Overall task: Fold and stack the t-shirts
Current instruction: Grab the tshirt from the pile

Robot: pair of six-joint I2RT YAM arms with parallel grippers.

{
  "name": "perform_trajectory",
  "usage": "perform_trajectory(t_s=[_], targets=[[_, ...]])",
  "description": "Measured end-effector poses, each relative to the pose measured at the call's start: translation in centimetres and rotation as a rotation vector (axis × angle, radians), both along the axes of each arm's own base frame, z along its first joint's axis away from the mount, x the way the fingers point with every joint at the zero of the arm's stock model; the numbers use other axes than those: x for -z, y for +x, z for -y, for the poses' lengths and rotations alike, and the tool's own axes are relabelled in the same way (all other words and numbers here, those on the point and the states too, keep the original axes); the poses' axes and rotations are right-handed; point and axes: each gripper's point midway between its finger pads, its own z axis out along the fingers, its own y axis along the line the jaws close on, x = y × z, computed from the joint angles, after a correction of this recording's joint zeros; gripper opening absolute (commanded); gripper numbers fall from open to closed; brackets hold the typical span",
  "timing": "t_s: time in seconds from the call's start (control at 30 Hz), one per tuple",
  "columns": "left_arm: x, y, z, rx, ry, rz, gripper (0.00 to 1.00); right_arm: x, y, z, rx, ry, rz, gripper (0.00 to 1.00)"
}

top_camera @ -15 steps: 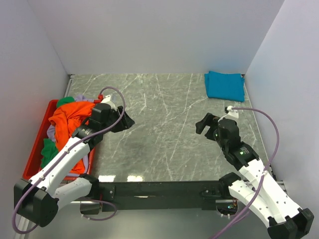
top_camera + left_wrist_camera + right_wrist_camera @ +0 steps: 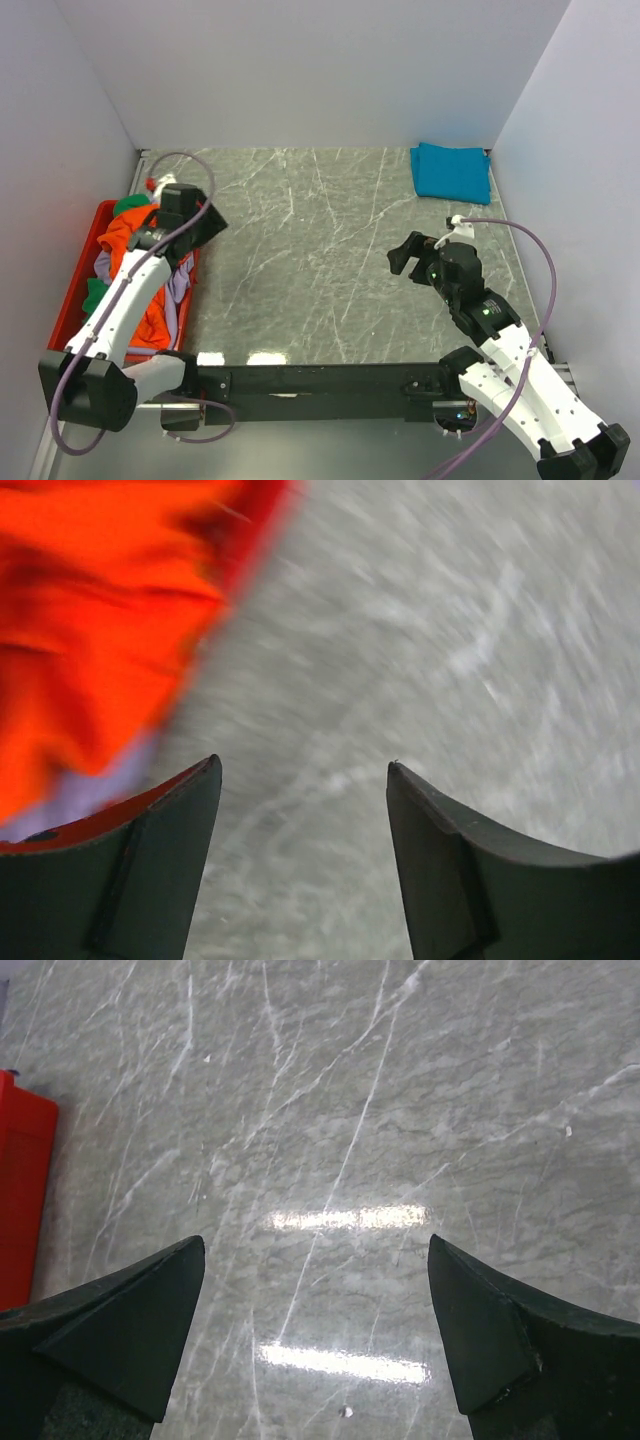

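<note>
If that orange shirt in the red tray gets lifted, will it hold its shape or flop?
Probably floppy: the orange t-shirt lies crumpled in loose folds, so it should sag. Lifting it may drag the lavender shirt heaped beside it along.

Your top view: high behind the near edge, looking down over the whole worktop [image 2: 320, 250]. Left wrist: close, blurred, at the worktop's left edge. Right wrist: close over mid-worktop, facing left. All share the tray [image 2: 18, 1190].

Robotics laboratory test cell. Indicators: plain white panels [image 2: 300, 70] enclose a grey marble-pattern desk [image 2: 320, 260] on three sides. A left arm [image 2: 115, 310] and a right arm [image 2: 510, 350] are mounted on a black rail [image 2: 320, 380] at the near edge, with exposed cables [image 2: 541, 250].
</note>
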Motion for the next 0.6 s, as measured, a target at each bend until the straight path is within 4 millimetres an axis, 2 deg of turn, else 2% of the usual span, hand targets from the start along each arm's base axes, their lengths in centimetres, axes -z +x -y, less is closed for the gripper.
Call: perform_trajectory(t_s=[0.03,0.17,0.27,0.37,0.4,0.43,0.5,0.53,0.57,0.6], targets=[[-0.1,0.1,-1.6,-0.064,0.016,-0.004,0.75,0.0,0.0,-0.1,-0.005,0.001,-0.001,0.98],[0.4,-0.7,-8.2,-0.32,0.058,-0.048,0.93,0.0,-0.1,-0.4,-0.024,0.006,-0.002,0.97],[0.8,-2.0,-12.8,-0.491,0.071,-0.077,0.93,0.0,-0.2,-0.7,-0.039,0.01,-0.001,0.97],[1.5,-2.8,-14.9,-0.578,0.074,-0.094,0.9,0.0,-0.2,-0.9,-0.05,0.015,-0.003,0.97],[1.9,-3.0,-15.2,-0.591,0.073,-0.101,0.88,0.0,-0.2,-1.0,-0.054,0.017,-0.005,0.97],[2.3,-3.3,-15.4,-0.603,0.072,-0.111,0.79,0.0,-0.2,-1.0,-0.056,0.017,-0.006,0.97],[3.0,-3.5,-15.6,-0.615,0.072,-0.13,0.68,0.0,-0.2,-1.1,-0.059,0.018,-0.007,0.97],[3.3,-3.6,-15.7,-0.619,0.073,-0.138,0.6,0.0,-0.2,-1.1,-0.059,0.018,-0.006,0.97],[3.6,-3.7,-15.8,-0.623,0.075,-0.147,0.44,0.0,-0.2,-1.1,-0.059,0.019,-0.005,0.97],[3.9,-3.8,-15.8,-0.628,0.074,-0.157,0.35,0.0,-0.2,-1.1,-0.059,0.019,-0.005,0.97]])
